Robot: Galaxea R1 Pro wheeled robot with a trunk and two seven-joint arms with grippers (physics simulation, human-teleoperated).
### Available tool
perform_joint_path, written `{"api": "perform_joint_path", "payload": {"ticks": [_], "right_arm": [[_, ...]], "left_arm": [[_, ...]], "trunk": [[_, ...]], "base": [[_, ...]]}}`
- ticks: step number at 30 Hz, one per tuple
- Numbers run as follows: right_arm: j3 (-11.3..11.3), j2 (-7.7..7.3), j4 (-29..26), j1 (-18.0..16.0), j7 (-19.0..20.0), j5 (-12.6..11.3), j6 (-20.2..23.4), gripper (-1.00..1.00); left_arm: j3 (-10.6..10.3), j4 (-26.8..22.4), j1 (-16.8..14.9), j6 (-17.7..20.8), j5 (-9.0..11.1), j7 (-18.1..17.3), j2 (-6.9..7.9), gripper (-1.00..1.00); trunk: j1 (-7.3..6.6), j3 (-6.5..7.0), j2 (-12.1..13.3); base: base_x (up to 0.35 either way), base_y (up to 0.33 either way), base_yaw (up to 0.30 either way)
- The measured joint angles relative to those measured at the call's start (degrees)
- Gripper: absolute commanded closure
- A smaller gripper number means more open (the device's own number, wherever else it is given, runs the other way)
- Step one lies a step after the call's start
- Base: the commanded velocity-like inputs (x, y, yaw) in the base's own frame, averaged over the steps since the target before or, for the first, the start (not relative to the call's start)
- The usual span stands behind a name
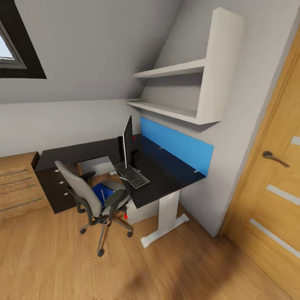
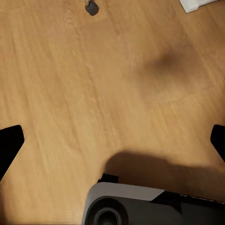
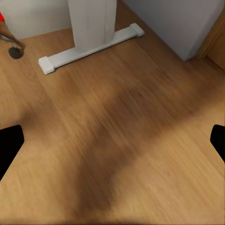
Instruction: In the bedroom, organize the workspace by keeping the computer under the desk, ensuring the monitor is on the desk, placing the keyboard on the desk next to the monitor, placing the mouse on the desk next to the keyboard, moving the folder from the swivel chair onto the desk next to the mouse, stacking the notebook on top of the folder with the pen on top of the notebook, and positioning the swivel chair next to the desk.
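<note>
Robot stands off from the worktop (image 1: 166, 183), wood floor between. Both end effectors hang over bare floor, jaws spread wide, nothing held: left end effector (image 2: 112, 140), right end effector (image 3: 112, 140).

Folder (image 1: 101, 192) lies on the seat of the swivel chair (image 1: 89, 196), which is pulled in at the worktop's near-left edge. Monitor (image 1: 127, 141) and keyboard (image 1: 132, 175) are already on top, keyboard just in front of the screen. Computer (image 1: 139, 212) sits under the worktop behind the chair, red light visible. Mouse, notebook, pen: cannot make out.

Step in hand, as judged: approach for the folder.
- Drive in on the chair's open side, clear of the white leg (image 3: 91, 26).
- Stop short of the castors; a nudge would roll the chair.
- Keep both arms tucked until the seat is within reach.
</note>
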Motion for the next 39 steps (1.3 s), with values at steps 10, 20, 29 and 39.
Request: {"api": "perform_joint_path", "payload": {"ticks": [10, 20, 29, 39], "right_arm": [[0.1, -0.04, 0.0, 0.0, 0.0, 0.1, 0.0, -1.00], [0.2, -0.08, 0.0, 0.0, 0.0, 0.2, 0.0, -1.00], [0.2, -0.16, 0.0, 0.0, 0.0, 0.2, 0.0, -1.00], [0.2, -0.17, 0.0, 0.0, 0.0, 0.2, 0.0, -1.00]], "left_arm": [[0.1, 0.0, 0.0, 0.0, 0.1, 0.0, 0.06, -1.00], [0.1, 0.0, 0.0, 0.0, 0.1, 0.0, 0.07, -1.00], [0.1, 0.0, 0.0, 0.0, 0.0, 0.0, 0.01, -1.00], [0.1, 0.0, 0.0, -0.1, 0.0, 0.0, 0.00, -1.00]], "trunk": [[0.00, 0.00, 0.0], [0.00, 0.00, 0.0], [-0.01, 0.18, 0.0], [0.00, 0.76, 0.0]], "base": [[0.000, 0.023, 0.276], [0.000, 0.244, 0.278], [0.029, -0.024, 0.261], [0.012, -0.022, 0.213]]}}
